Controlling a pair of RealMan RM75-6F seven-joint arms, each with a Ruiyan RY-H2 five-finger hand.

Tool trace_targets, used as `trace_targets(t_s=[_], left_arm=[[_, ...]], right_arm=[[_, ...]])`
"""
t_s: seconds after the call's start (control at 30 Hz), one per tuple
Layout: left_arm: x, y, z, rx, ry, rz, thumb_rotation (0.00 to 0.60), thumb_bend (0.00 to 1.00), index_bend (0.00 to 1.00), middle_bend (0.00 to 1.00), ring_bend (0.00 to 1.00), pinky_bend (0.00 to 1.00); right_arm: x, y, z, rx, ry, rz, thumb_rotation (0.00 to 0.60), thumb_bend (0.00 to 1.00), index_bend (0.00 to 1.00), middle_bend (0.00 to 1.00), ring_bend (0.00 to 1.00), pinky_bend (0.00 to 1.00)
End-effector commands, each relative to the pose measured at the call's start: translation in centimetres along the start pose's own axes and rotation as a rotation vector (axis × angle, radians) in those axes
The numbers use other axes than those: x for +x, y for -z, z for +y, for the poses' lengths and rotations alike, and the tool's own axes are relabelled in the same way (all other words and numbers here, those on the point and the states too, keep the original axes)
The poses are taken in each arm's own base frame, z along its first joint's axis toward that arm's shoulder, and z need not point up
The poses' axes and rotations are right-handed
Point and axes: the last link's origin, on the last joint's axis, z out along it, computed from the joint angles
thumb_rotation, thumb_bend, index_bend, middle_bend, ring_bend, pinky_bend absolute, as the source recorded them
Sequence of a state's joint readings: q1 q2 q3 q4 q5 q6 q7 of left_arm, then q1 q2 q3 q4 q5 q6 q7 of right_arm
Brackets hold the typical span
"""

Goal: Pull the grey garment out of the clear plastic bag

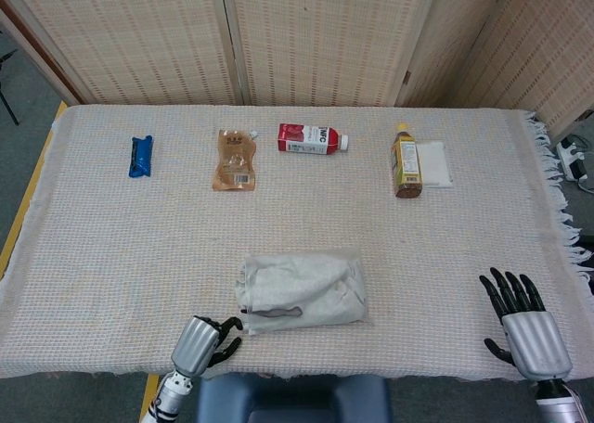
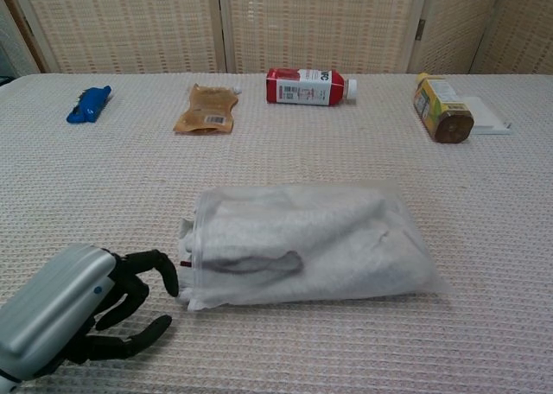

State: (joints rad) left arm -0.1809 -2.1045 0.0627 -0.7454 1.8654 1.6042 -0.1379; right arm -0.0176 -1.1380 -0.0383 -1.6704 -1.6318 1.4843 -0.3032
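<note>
Left hand (image 2: 65,312) low at the near edge, fingers (image 2: 154,267) loosely curled and apart, holding nothing; fingertips just beside the bag's open left end, contact unclear. Right hand (image 1: 527,330) well off to the right near the fringe, fingers (image 1: 508,291) spread straight, empty, back plate up.

Clear plastic bag (image 2: 397,264) lies flat at centre-near worktop (image 1: 121,247), mouth facing left. Grey garment (image 2: 294,230) inside, folded and bunched, fills most of the bag; a bit of fabric pokes out at the left opening. Dark fold or strip shows through the film near the mouth.

Far row, well apart from the bag, left to right: blue packet (image 1: 140,156), brown pouch (image 1: 235,160), red-labelled bottle (image 1: 311,139) on its side, yellow-labelled bottle (image 1: 405,161) lying down, touching or just beside a white flat pack (image 1: 436,163). Worktop covered in woven pale cloth. Wicker screen (image 1: 306,33) behind.
</note>
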Motion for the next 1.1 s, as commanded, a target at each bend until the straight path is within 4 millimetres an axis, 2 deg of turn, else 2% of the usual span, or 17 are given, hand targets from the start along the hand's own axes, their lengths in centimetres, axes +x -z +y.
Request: trace_targets(t_s=[0.03,0.73,1.1], left_arm=[[-0.2,-0.4,0.0,0.001,0.004,0.005,0.6,0.37,0.53,1.0,1.0,1.0],[-1.6,-1.6,0.8,-0.014,0.019,0.012,0.6,0.38,0.56,1.0,1.0,1.0],[-1.5,-1.7,1.2,-0.029,0.024,0.019,0.6,0.58,0.61,1.0,1.0,1.0]], right_arm=[[0.0,0.0,0.0,-0.001,-0.001,0.0,0.6,0.08,0.0,0.0,0.0,0.0],[0.4,0.0,0.3,-0.009,-0.014,-0.01,0.6,0.09,0.0,0.0,0.0,0.0],[0.2,-0.2,0.2,-0.007,-0.008,-0.017,0.6,0.08,0.0,0.0,0.0,0.0]])
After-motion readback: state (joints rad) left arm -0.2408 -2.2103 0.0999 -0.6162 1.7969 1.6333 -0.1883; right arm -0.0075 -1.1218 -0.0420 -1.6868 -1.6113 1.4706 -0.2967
